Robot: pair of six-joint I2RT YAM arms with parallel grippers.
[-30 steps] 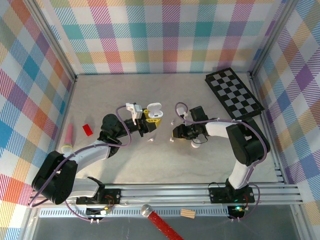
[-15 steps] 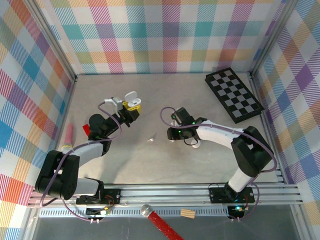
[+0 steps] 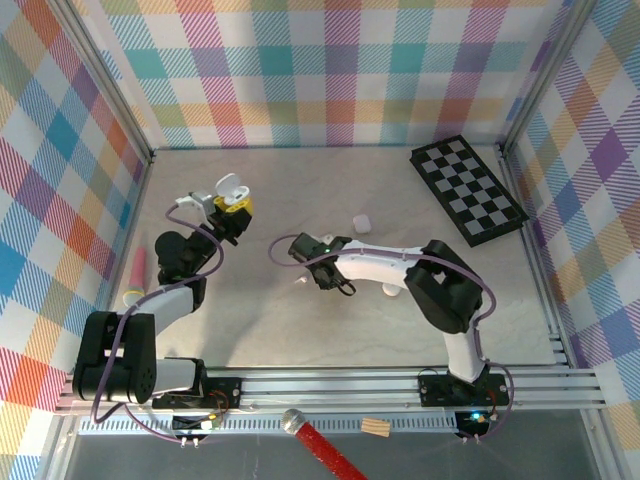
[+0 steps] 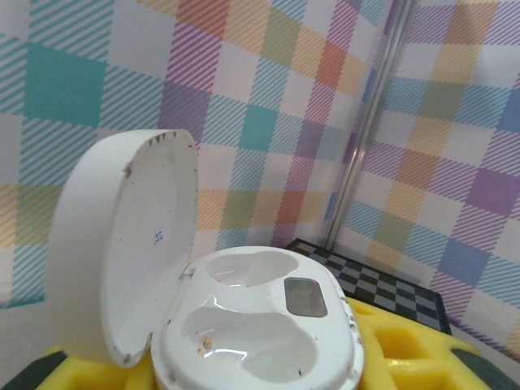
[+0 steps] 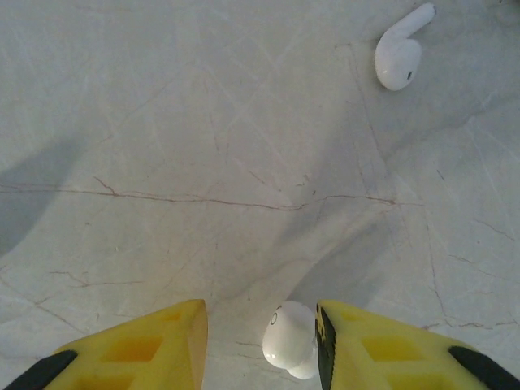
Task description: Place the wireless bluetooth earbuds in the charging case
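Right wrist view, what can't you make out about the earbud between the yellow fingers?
- Earbud: right side hidden behind the right-hand finger in the right wrist view.
- Whether it touches a finger of the right gripper: too close to the edge and finger to tell.

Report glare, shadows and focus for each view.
Left wrist: the open charging case is sharp, with glare spots in its glossy wells; the checked wall behind is soft. Right wrist: broad soft shadows cross the table; the earbud at top right and the earbud at the bottom edge are both in focus. Top external: even light, no harsh glare.
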